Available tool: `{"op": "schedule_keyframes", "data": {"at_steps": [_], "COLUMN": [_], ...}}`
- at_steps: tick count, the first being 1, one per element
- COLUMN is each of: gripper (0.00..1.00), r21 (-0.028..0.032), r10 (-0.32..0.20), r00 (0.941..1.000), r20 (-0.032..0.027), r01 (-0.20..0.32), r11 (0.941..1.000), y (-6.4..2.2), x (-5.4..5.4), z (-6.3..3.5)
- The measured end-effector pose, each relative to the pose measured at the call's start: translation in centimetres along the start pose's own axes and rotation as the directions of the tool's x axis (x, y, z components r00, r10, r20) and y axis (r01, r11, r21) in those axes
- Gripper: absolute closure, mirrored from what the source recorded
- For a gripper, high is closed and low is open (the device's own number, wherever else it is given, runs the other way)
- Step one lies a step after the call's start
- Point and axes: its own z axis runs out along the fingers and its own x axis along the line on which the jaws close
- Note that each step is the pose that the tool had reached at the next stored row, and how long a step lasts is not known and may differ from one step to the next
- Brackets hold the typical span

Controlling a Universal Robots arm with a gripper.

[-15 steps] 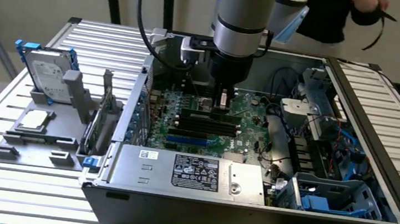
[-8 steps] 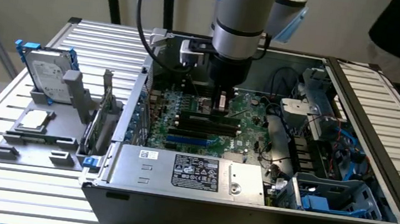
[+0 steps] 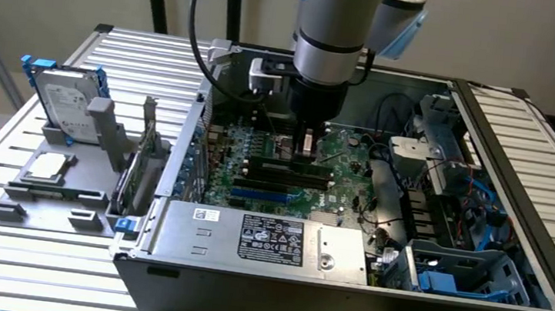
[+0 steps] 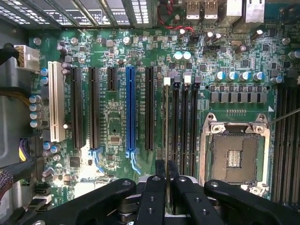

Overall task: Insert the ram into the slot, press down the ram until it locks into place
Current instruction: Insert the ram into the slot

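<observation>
My gripper (image 4: 166, 169) is shut on the ram (image 4: 166, 131), which shows edge-on as a thin olive strip between the two black fingers (image 4: 160, 171). The strip lies along the outermost slot of the black memory row, reaching that slot's pale end clip (image 4: 167, 80). The slot itself is hidden under the ram, and I cannot tell whether the ram is seated in it or held just above. Three empty black slots (image 4: 185, 126) run parallel beside it. In the exterior view the gripper (image 3: 306, 145) reaches down into the open case, over the memory slots (image 3: 286, 173).
The blue slot (image 4: 130, 110) and black expansion slots lie to one side of the ram, the silver CPU socket (image 4: 234, 157) to the other. The power supply (image 3: 259, 239), cables and a drive cage (image 3: 462, 272) crowd the case. A hard drive (image 3: 66, 102) stands outside on a grey fixture.
</observation>
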Motion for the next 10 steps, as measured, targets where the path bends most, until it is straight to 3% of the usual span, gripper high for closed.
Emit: {"op": "schedule_keyframes", "data": {"at_steps": [10], "gripper": [0.87], "r21": [0.0002], "r10": [0.000], "r00": [1.0000], "r20": [-0.0070], "r01": [0.000], "r11": [1.0000], "y": [0.00], "x": [-0.08], "z": [0.23]}}
